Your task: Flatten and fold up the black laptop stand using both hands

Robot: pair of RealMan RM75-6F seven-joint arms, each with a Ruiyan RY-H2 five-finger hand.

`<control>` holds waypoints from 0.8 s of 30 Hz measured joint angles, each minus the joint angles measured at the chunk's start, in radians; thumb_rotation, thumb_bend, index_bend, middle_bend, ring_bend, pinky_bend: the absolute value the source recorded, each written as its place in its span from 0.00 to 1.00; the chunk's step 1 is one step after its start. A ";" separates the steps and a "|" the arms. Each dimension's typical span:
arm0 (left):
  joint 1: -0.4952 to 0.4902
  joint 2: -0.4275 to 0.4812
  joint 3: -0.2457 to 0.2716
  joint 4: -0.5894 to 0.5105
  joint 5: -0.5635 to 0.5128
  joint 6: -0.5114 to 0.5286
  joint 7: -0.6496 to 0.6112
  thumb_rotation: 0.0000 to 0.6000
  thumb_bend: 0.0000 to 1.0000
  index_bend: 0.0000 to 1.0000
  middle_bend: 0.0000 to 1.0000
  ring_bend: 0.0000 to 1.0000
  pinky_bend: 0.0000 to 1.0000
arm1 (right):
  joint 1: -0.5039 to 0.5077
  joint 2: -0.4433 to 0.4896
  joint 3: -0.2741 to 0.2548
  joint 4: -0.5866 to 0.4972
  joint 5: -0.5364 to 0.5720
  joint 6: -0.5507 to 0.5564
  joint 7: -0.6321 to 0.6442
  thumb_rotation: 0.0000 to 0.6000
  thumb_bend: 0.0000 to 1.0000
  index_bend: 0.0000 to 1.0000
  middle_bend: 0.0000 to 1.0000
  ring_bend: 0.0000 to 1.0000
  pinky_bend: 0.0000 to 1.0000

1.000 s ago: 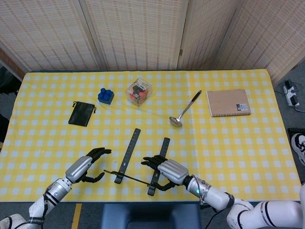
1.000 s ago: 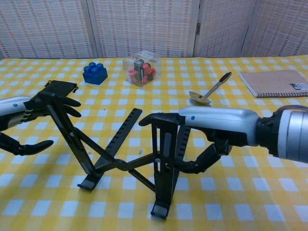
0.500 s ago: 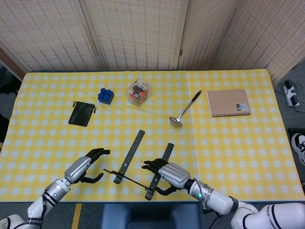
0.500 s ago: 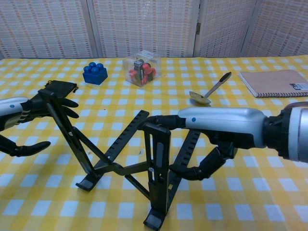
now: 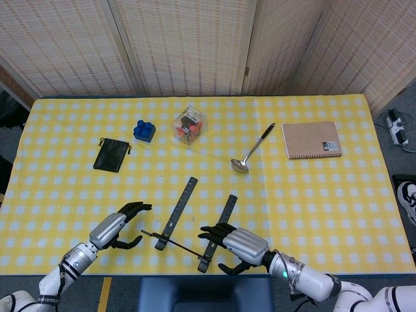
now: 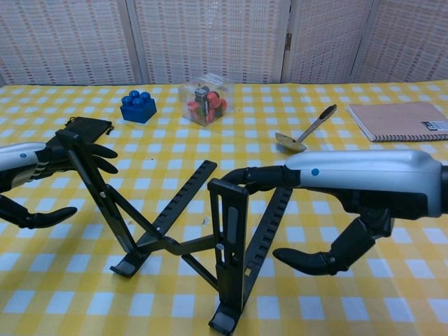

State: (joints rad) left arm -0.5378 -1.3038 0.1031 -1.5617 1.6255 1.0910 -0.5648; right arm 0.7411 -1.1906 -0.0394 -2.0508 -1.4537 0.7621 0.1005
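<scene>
Both hands were spread wide: our left hand (image 6: pixel 31 183) was open around the laptop stand (image 6: pixel 182 241) upright's top; our right hand (image 6: pixel 350 203) fingertips were beyond its other upright, clear of it.

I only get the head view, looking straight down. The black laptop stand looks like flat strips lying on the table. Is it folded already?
Observer: No. The chest view shows the laptop stand unfolded, with two uprights raised and crossed struts between them.
Visitor: Is the right robot hand gripping it?
Observer: The right robot hand has its fingertips behind the top of the near upright, not touching it; its thumb hangs apart, lower down.
Visitor: And the left one?
Observer: The left robot hand has fingers behind the top of the other upright, clear of it, thumb apart below.
</scene>
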 measured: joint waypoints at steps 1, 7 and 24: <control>0.000 0.000 0.000 0.000 0.000 -0.001 0.000 1.00 0.47 0.12 0.17 0.00 0.00 | -0.001 0.002 0.001 -0.002 -0.005 0.004 0.001 0.82 0.52 0.00 0.00 0.05 0.00; 0.000 0.000 0.001 0.000 0.001 -0.004 -0.004 1.00 0.47 0.12 0.17 0.00 0.00 | 0.011 -0.018 0.004 -0.002 0.002 -0.024 -0.008 0.82 0.52 0.00 0.00 0.05 0.00; 0.009 0.002 -0.004 0.016 -0.001 0.011 -0.017 1.00 0.47 0.12 0.17 0.00 0.00 | 0.028 -0.181 0.051 0.071 0.144 0.000 -0.156 0.86 0.52 0.00 0.00 0.07 0.00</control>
State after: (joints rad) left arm -0.5286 -1.3020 0.0995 -1.5454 1.6246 1.1023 -0.5819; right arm 0.7696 -1.3719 0.0112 -1.9801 -1.3102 0.7624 -0.0555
